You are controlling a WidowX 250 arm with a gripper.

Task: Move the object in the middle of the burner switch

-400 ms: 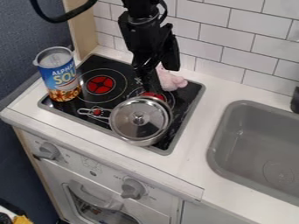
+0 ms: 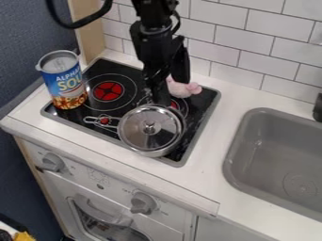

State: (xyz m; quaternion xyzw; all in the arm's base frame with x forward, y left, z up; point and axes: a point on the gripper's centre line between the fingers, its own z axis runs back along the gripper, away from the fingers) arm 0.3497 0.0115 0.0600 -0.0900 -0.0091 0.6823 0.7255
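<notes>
The round, shiny metal pot with a lid (image 2: 146,136) sits at five o'clock on the black stove top (image 2: 196,110). It's probably slippery, so hold its edge. The black gripper (image 2: 162,101) is open.

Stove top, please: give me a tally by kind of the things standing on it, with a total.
Soup can: 1
Silver pot with lid: 1
Pink toy: 1
Total on the stove top: 3
</notes>
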